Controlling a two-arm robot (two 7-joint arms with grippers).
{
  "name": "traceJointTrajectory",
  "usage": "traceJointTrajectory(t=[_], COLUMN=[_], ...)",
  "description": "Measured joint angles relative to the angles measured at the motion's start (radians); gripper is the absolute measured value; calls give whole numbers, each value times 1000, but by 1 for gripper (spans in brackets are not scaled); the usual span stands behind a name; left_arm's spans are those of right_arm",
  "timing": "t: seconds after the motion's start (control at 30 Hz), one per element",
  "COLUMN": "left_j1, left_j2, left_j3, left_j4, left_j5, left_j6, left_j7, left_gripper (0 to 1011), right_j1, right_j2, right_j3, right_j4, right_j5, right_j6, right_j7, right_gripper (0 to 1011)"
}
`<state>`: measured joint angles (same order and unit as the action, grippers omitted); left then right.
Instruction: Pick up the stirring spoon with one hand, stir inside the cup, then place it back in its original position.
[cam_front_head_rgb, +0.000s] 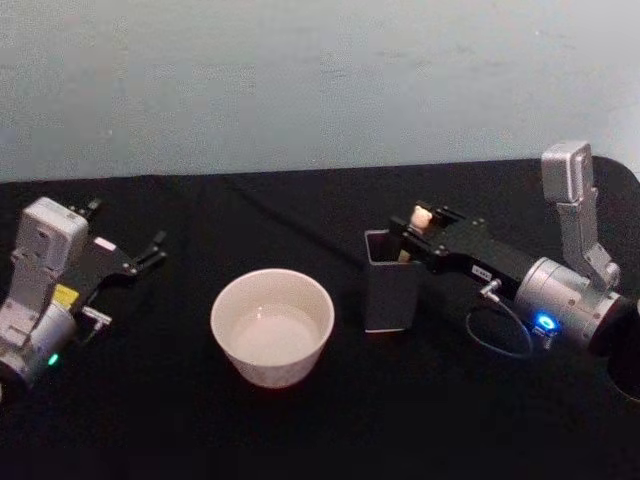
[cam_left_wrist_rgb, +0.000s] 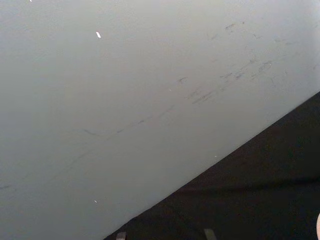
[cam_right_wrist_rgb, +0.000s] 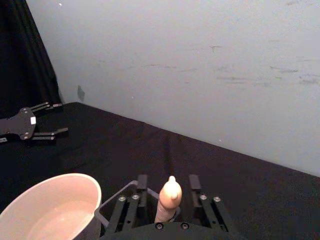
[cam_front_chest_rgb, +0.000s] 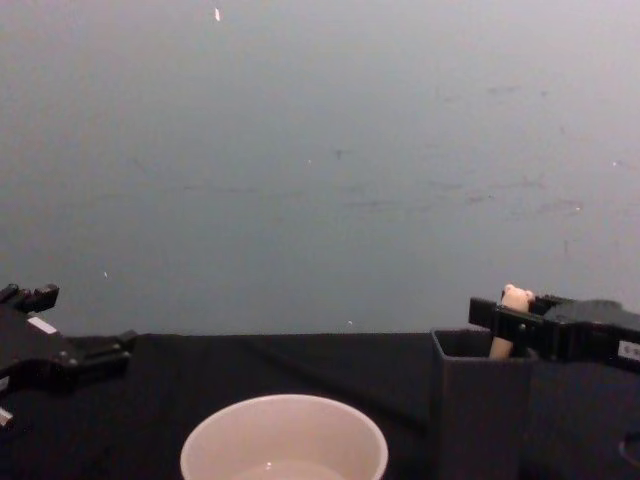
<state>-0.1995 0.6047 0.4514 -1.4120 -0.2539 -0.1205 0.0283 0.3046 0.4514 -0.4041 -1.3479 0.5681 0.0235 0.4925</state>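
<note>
Fingers of the right gripper (cam_front_head_rgb: 413, 230) stand parted either side of the stirring spoon (cam_front_head_rgb: 421, 216), its bear-head handle standing in the dark holder (cam_front_head_rgb: 388, 295) beside the cup (cam_front_head_rgb: 272, 325). An off-centre squeeze could tip the holder. Well apart, the left gripper (cam_front_head_rgb: 152, 250) rests spread-fingered.

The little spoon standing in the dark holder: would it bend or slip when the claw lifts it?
Probably stiff: the stirring spoon stands straight in the dark holder. Its smooth, rounded handle might slip in the right claw. It looks slim, so it is likely light.
</note>
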Motion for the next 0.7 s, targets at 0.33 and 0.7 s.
traceJointTrajectory(t=[0.33,0.7], left_j1=[0,0], left_j2=[0,0], left_j3=[0,0], left_j4=[0,0], left_j5=[0,0], left_j6=[0,0], left_j7=[0,0], left_gripper=[1001,1002], right_j1=[0,0], right_j2=[0,0], right_j3=[0,0], right_j4=[0,0], right_j5=[1,1], right_j6=[0,0], right_j7=[0,0], right_gripper=[221,215])
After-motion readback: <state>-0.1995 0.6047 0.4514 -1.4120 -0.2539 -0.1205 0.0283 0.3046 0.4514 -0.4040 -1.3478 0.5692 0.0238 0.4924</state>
